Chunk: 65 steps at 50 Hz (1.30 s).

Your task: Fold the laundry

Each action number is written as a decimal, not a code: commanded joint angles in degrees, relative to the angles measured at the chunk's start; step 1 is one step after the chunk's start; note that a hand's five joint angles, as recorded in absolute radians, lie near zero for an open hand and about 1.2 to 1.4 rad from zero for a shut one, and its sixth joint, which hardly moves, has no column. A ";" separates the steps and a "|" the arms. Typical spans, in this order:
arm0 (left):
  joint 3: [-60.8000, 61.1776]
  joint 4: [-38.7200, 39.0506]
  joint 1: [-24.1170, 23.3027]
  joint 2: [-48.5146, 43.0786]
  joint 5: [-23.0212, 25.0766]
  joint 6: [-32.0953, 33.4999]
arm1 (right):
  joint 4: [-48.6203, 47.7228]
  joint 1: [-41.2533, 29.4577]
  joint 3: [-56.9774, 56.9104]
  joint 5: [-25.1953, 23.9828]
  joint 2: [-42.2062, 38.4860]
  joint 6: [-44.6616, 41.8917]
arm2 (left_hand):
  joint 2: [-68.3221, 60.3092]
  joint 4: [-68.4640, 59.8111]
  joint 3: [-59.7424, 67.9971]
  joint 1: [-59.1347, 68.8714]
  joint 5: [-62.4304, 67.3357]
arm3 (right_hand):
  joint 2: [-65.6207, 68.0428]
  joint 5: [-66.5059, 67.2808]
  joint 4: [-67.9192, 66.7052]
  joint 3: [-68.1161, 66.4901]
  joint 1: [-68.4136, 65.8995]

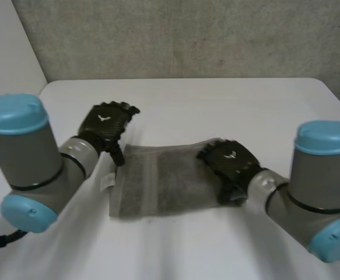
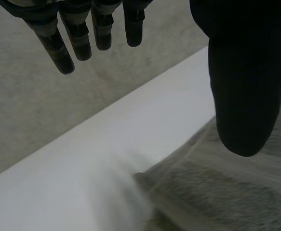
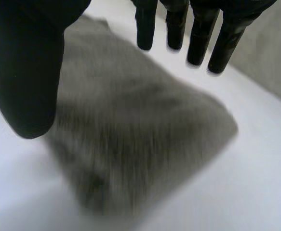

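Hanging just beside the towel's (image 1: pixel 158 182) far-left corner: left hand (image 1: pixel 104 125), fingers straight and spread, thumb apart, pinching nothing. Lying folded flat on the white table (image 1: pixel 216 105): the grey towel itself. Poised over the towel's right end: right hand (image 1: pixel 228 161), fingers straight, spread, empty.

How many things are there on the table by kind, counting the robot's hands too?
Cloth: 1, the grey towel
Black robot hands: 2, the left hand and the right hand
Total: 3
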State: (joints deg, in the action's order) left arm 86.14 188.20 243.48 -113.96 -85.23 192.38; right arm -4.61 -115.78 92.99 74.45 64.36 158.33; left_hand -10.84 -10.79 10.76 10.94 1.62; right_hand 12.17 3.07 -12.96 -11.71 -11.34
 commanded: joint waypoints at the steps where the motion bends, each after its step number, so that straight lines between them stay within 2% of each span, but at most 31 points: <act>1: 0.17 1.21 -2.22 -4.96 -0.55 0.19 | -5.93 5.38 9.31 1.49 1.38 -6.26 | -2.07 -2.12 2.15 1.97 1.29 | 44.86 43.96 -44.06 -45.31 -45.68; 2: 0.17 1.20 -2.22 -4.96 -0.55 0.19 | -5.94 5.38 9.32 1.49 1.38 -6.28 | -2.07 -2.12 2.15 1.97 1.29 | 45.01 44.11 -44.22 -45.47 -45.84; 3: 0.43 1.12 -2.14 -4.87 -0.55 0.19 | -6.55 5.56 9.32 2.19 1.38 -7.84 | -1.90 -1.95 1.98 1.80 1.12 | 61.34 60.44 -60.54 -61.79 -62.16; 4: 0.61 1.03 -2.22 -4.61 -0.64 0.10 | -6.99 5.47 9.06 3.06 1.38 -9.43 | -1.90 -1.95 1.98 1.80 1.12 | 67.77 66.87 -66.97 -68.22 -68.59; 7: 0.79 1.03 -2.22 -4.17 -0.64 0.10 | -7.52 5.12 8.70 4.48 1.55 -10.58 | -1.90 -1.95 1.98 1.80 1.12 | 67.83 66.93 -67.04 -68.29 -68.66; 11: 1.66 0.77 -1.96 -1.19 -0.73 0.10 | -11.98 3.64 5.81 9.30 1.99 -12.86 | -1.73 -1.78 1.81 1.63 0.96 | 67.83 66.93 -67.04 -68.29 -68.66; 13: 2.37 0.77 -1.52 -0.04 -0.90 0.10 | -13.94 0.38 4.57 10.37 2.70 -14.27 | -1.73 -1.78 1.81 1.63 0.95 | 67.83 66.93 -67.04 -68.29 -68.66; 15: 3.68 0.77 -0.82 1.62 -2.39 0.10 | -17.27 -8.81 0.99 11.77 3.23 -18.30 | -1.73 -1.78 1.81 1.63 0.95 | 67.83 66.93 -67.04 -68.29 -68.66; 16: 3.69 0.77 -0.82 1.63 -2.40 0.10 | -17.28 -8.85 0.97 11.77 3.22 -18.32 | -1.73 -1.78 1.81 1.63 0.95 | 67.83 66.93 -67.04 -68.29 -68.66; 18: 4.74 0.68 0.75 3.47 -5.20 0.02 | -19.03 -18.13 -3.41 11.08 -0.18 -23.22 | -1.73 -1.78 1.81 1.63 0.95 | 67.83 66.93 -67.04 -68.29 -68.66; 19: 4.74 0.68 0.76 3.48 -5.21 0.02 | -19.04 -18.17 -3.43 11.07 -0.20 -23.24 | -1.73 -1.78 1.81 1.63 0.95 | 67.83 66.93 -67.04 -68.29 -68.66; 21: 5.97 0.68 2.78 5.05 -8.18 -0.16 | -18.25 -24.91 -6.93 10.37 -5.01 -27.35 | -1.73 -1.78 1.81 1.63 0.95 | 67.83 66.93 -67.04 -68.29 -68.66; 22: 5.97 0.68 2.78 5.06 -8.20 -0.16 | -18.25 -24.94 -6.94 10.37 -5.04 -27.37 | -1.73 -1.78 1.81 1.63 0.95 | 67.83 66.93 -67.04 -68.29 -68.66; 24: 7.11 0.76 4.01 6.20 -9.60 -0.34 | -16.59 -29.14 -8.34 6.79 -9.59 -30.43 | -1.73 -1.78 1.81 1.63 0.95 | 67.83 66.93 -67.04 -68.29 -68.66; 25: 7.11 0.77 4.02 6.20 -9.60 -0.34 | -16.58 -29.16 -8.35 6.76 -9.61 -30.45 | -1.73 -1.78 1.81 1.63 0.95 | 67.83 66.93 -67.04 -68.29 -68.66; 27: 8.08 0.77 4.72 7.42 -9.52 -0.42 | -15.52 -30.47 -8.35 2.04 -12.50 -31.24 | -1.73 -1.78 1.81 1.63 0.95 | 67.83 66.93 -67.04 -68.29 -68.66; 31: 8.87 0.85 5.33 7.87 -9.43 -0.42 | -15.70 -30.30 -7.82 -0.88 -11.63 -30.10 | -1.56 -1.61 1.64 1.47 0.79 | 67.83 66.93 -67.04 -68.29 -68.66; 32: 8.96 0.85 5.25 7.87 -9.43 -0.42 | -15.70 -29.60 -7.91 -1.32 -10.59 -28.36 | -1.56 -1.61 1.64 1.47 0.79 | 60.90 60.00 -60.10 -61.35 -61.72; 33: 8.96 0.94 4.98 7.87 -9.43 -0.42 | -15.78 -27.59 -7.73 -1.24 -9.36 -25.55 | -1.56 -1.61 1.64 1.47 0.79 | 32.68 31.78 -31.89 -33.14 -33.51; 34: 8.96 0.94 4.98 7.87 -9.43 -0.42 | -15.78 -27.57 -7.73 -1.23 -9.34 -25.53 | -1.56 -1.61 1.64 1.47 0.79 | 32.40 31.50 -31.61 -32.86 -33.23; 36: 8.35 0.94 4.37 7.78 -9.43 -0.42 | -15.79 -22.15 -7.29 -0.19 -5.93 -16.09 | -1.56 -1.61 1.64 1.47 0.79 | -1.09 -1.99 1.88 0.63 0.26; 37: 8.34 0.94 4.37 7.78 -9.43 -0.42 | -15.78 -22.13 -7.29 -0.18 -5.92 -16.03 | -1.56 -1.61 1.64 1.47 0.79 | -1.24 -2.14 2.04 0.79 0.42; 39: 7.38 1.20 3.76 7.61 -9.34 -0.60 | -14.21 -17.84 -6.94 0.96 -1.72 -4.93 | -1.73 -1.78 1.81 1.63 0.95 | -2.17 -3.07 2.96 1.71 1.34; 40: 7.38 1.20 3.75 7.61 -9.34 -0.60 | -14.20 -17.82 -6.94 0.96 -1.70 -4.87 | -1.73 -1.78 1.81 1.63 0.95 | -2.17 -3.07 2.96 1.71 1.34; 42: 5.63 1.29 1.13 7.17 -8.90 -2.00 | -10.01 -15.11 -6.94 1.23 0.58 4.84 | -2.06 -2.11 2.15 1.97 1.29 | -2.17 -3.07 2.96 1.71 1.34; 47: 3.43 1.03 -2.39 6.21 -8.55 -6.47 | -3.41 -10.10 -8.43 0.44 1.38 14.97 | -2.57 -2.62 2.65 2.47 1.79 | -2.17 -3.07 2.96 1.71 1.34; 51: 2.02 0.68 -4.42 4.79 -8.90 -9.30 | 1.18 -9.29 -11.60 -0.88 -0.12 17.01 | -6.61 -6.66 6.69 6.51 5.83 | -2.17 -3.07 2.96 1.71 1.34; 53: 1.49 -0.63 -5.82 2.96 -9.34 -11.49 | 6.77 -9.29 -16.41 -2.46 -5.27 16.93 | -9.97 -10.02 10.05 9.87 9.19 | -2.17 -3.07 2.96 1.71 1.34; 56: 1.49 -1.61 -5.92 1.81 -9.96 -12.20 | 9.62 -9.29 -19.16 -3.34 -7.85 16.84 | -9.80 -9.85 9.89 9.71 9.03 | -2.17 -3.07 2.96 1.71 1.34; 58: 1.75 -3.27 -6.00 -0.73 -12.14 -13.43 | 13.20 -9.29 -24.06 -4.13 -12.05 16.75 | -9.64 -9.69 9.72 9.54 8.86 | -2.17 -3.07 2.96 1.71 1.34; 65: 2.80 -3.98 -6.09 -5.48 -13.03 -14.05 | 14.27 -9.29 -29.08 -3.52 -17.77 13.25 | -6.29 -6.34 6.37 6.19 5.51 | -2.17 -3.07 2.96 1.71 1.34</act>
State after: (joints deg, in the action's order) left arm 87.91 184.98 237.22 -115.59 -97.34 178.65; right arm 8.85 -124.90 67.76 70.44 50.94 174.90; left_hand -17.26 -17.20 17.25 17.20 7.17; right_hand 12.31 3.07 -12.97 -11.74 -11.33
